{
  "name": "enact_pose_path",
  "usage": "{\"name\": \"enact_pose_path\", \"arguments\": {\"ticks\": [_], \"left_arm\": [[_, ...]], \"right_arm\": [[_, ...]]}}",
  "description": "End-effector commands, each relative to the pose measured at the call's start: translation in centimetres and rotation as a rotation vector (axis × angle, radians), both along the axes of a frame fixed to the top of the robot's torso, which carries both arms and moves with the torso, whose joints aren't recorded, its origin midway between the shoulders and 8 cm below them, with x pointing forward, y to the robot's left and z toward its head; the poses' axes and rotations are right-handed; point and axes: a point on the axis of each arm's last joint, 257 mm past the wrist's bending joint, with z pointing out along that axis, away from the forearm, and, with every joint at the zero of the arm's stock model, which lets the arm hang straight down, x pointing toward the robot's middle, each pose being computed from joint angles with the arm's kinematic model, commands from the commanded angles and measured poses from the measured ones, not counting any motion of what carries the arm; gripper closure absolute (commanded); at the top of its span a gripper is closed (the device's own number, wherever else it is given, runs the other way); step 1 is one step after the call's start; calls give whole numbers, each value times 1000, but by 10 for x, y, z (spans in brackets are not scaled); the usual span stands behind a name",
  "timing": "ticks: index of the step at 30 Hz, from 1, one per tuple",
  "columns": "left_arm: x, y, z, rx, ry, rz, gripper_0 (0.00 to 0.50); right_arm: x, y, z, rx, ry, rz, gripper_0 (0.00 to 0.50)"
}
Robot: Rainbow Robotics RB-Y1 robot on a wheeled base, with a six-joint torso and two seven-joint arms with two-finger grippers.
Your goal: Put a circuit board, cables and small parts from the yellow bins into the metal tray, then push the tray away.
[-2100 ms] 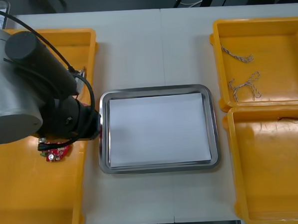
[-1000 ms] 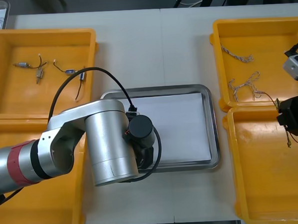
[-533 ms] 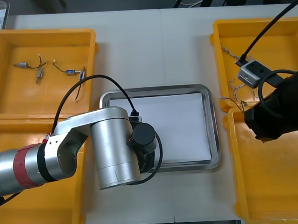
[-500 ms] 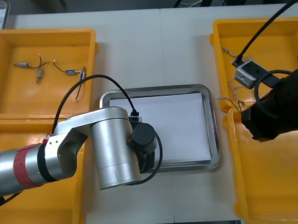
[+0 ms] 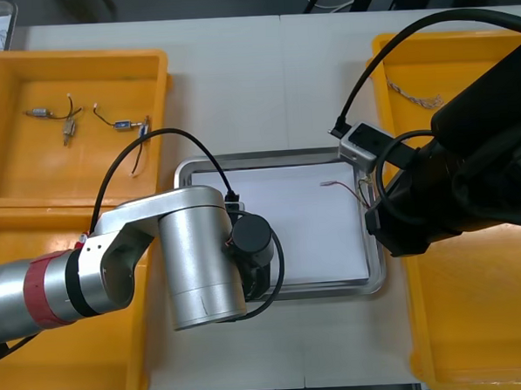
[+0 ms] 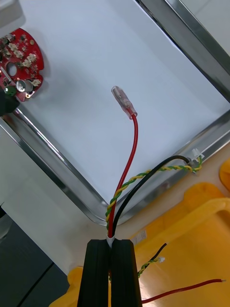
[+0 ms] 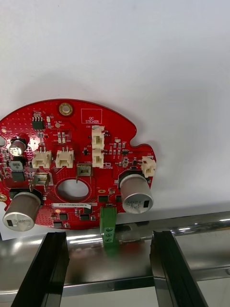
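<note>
At the tray's [image 5: 272, 157] 7 o'clock: left gripper [image 7: 109, 238], fingers spread, nothing between them. The board [image 7: 76, 163] lies flat on the liner [image 7: 143, 57] just beyond, so I count that item delivered. At 3 o'clock, over the rim: right gripper [image 6: 113, 245], pinched on cables [image 6: 132, 144], loose ends hanging over the liner. Step in hand: cable drop. Next, I judge: carry inward, lower, release. Small parts [image 5: 121, 125] wait in the bin [image 5: 32, 172] at 10 o'clock.

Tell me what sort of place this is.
Probably an electronics kitting bench: yellow bins of small metal parts and cables flank a metal tray holding a red circuit board by the open left gripper; the right gripper holds cables over it.
</note>
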Motion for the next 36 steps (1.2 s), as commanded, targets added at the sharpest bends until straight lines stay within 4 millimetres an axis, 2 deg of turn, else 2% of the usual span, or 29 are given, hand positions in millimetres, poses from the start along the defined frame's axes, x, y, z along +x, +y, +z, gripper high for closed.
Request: {"name": "enact_pose_path", "arguments": {"ticks": [1,7,10,15,16,18,19,21,24,25,31,36], "left_arm": [[6,-18,16,-44,-40,5,0],[14,-14,34,-68,-62,16,0],[20,-3,55,-87,-77,28,0],[24,16,75,-93,-76,36,0],[25,28,84,-81,-77,30,0],[28,38,90,-71,-78,32,0],[30,54,98,-50,-70,33,0],[32,63,103,-40,-67,31,0],[37,84,117,-31,-60,37,0],[41,95,127,-29,-63,47,0],[56,128,155,-37,-59,92,0],[75,154,167,-26,-60,115,0]], "right_arm": [[1,11,8,-53,-70,129,500],[0,17,3,-58,-78,166,500],[0,16,2,-71,-81,184,500],[1,14,-3,-92,-84,199,500],[1,14,-4,-103,-91,210,500],[2,14,-6,-108,-93,213,500],[2,15,-9,-119,-98,224,500],[1,17,-11,-124,-100,235,500],[-1,25,-14,-124,-105,262,500],[-1,29,-16,-125,-109,278,500],[-7,45,-28,-155,-124,352,500],[-11,57,-38,-187,-143,412,500]]}}
